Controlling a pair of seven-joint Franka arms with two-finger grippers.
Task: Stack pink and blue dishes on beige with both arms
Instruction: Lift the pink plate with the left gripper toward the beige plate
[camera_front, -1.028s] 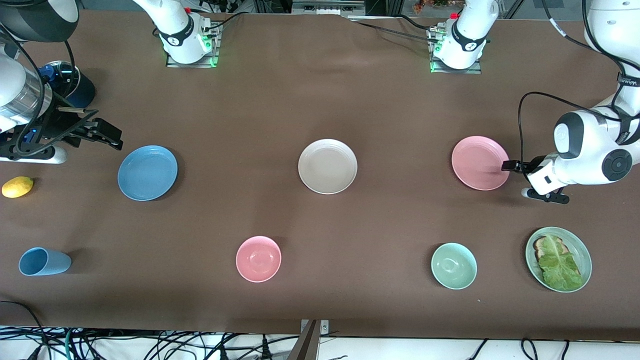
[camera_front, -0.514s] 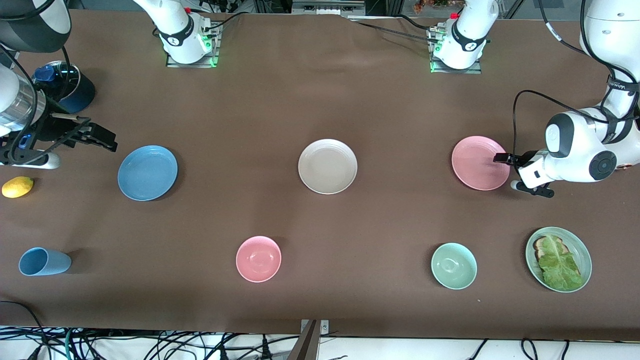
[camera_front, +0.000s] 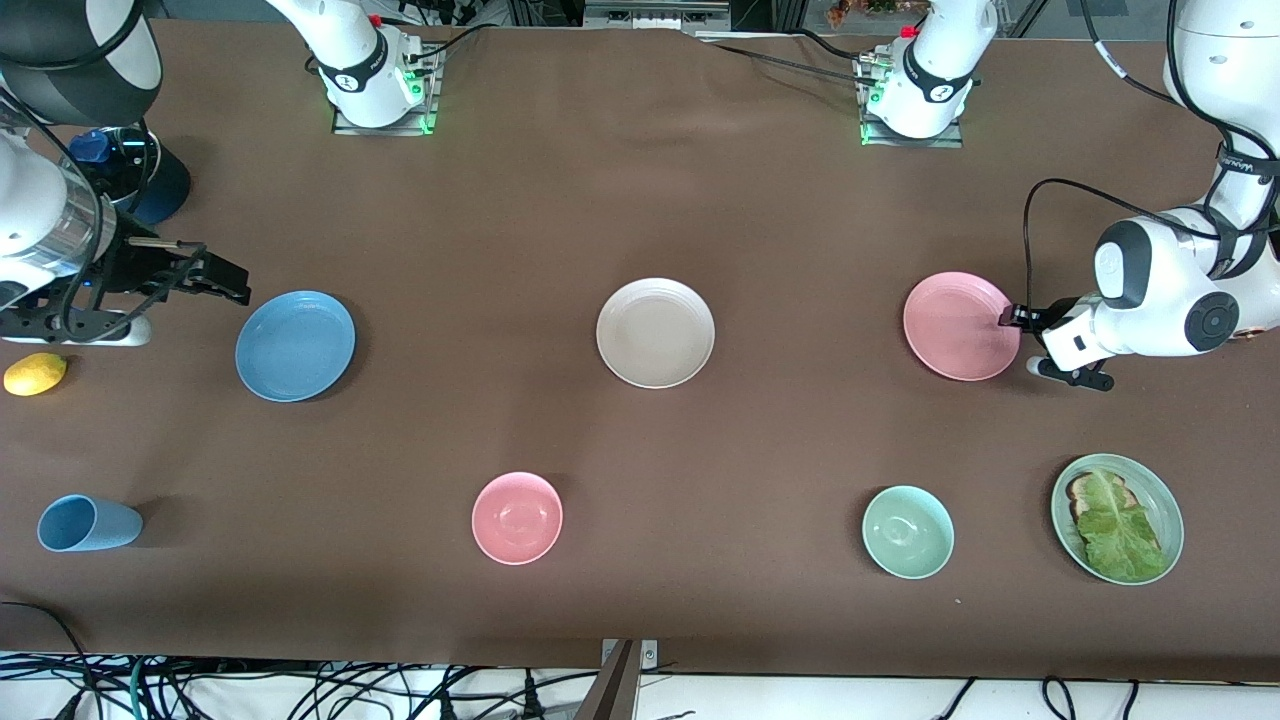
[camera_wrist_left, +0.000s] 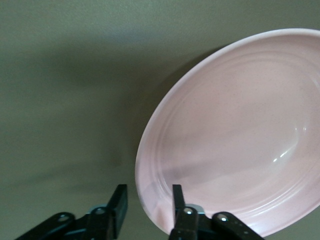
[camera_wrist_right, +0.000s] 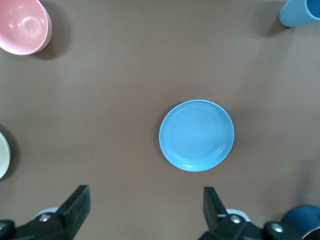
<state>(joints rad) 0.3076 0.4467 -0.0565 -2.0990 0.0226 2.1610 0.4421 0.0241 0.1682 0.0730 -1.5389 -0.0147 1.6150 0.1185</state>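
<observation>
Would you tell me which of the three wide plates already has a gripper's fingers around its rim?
The pink plate: the left gripper straddles its rim, fingers closing. The blue plate and the beige plate lie untouched.

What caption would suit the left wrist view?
Left pincer, half closed and closing, straddling the rim of the pink plate on the brown table.

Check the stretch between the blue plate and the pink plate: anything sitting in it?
Yes. In the front view the beige plate lies alone between the blue plate and the pink plate, roughly midway, with bare brown table either side of it.
</observation>
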